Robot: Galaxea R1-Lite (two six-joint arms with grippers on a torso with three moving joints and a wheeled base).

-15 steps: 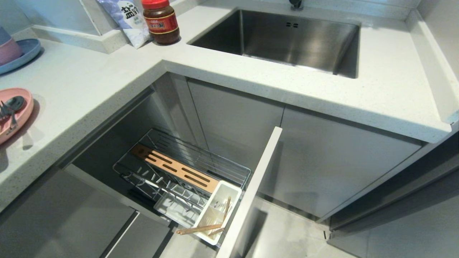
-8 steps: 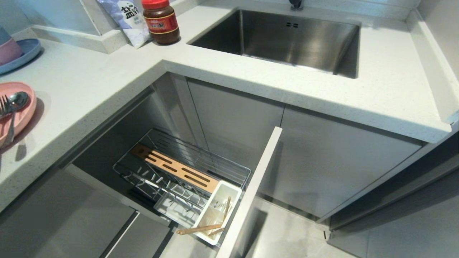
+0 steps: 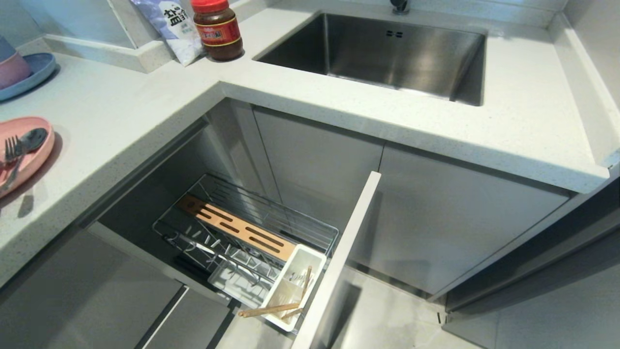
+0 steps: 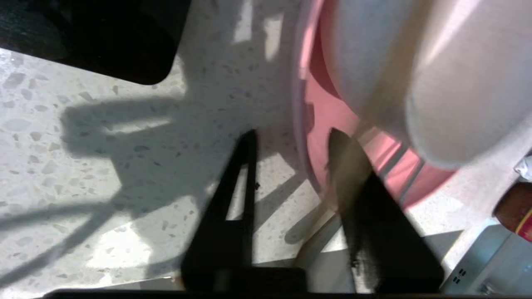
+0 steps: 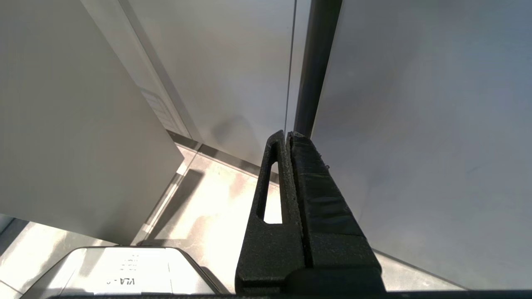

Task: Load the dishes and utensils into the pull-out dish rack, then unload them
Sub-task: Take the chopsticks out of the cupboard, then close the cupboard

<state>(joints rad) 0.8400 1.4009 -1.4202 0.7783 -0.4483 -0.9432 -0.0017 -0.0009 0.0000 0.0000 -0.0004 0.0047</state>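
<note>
The pink plate (image 3: 24, 150) lies at the counter's left end, with the fork (image 3: 12, 145) and spoon (image 3: 34, 138) on it. In the left wrist view a blurred pale shape hides part of the pink plate (image 4: 328, 112). My left gripper (image 4: 291, 133) is open astride the plate's rim, one finger over the counter and the other over the plate. The pull-out dish rack (image 3: 242, 232) stands drawn out below the counter. Chopsticks (image 3: 271, 309) lie in its white cutlery tray (image 3: 290, 286). My right gripper (image 5: 288, 133) is shut and empty, parked low by the cabinet fronts.
The steel sink (image 3: 387, 48) is set into the counter at the back. A red-lidded jar (image 3: 218, 29) and a bag (image 3: 169, 24) stand in the corner. A blue plate (image 3: 34, 72) with stacked bowls is at far left. The rack's front panel (image 3: 339, 257) juts out.
The pink plate's near edge tipped up, then settled flat a little further right on the counter. The fork and spoon shifted on it.
</note>
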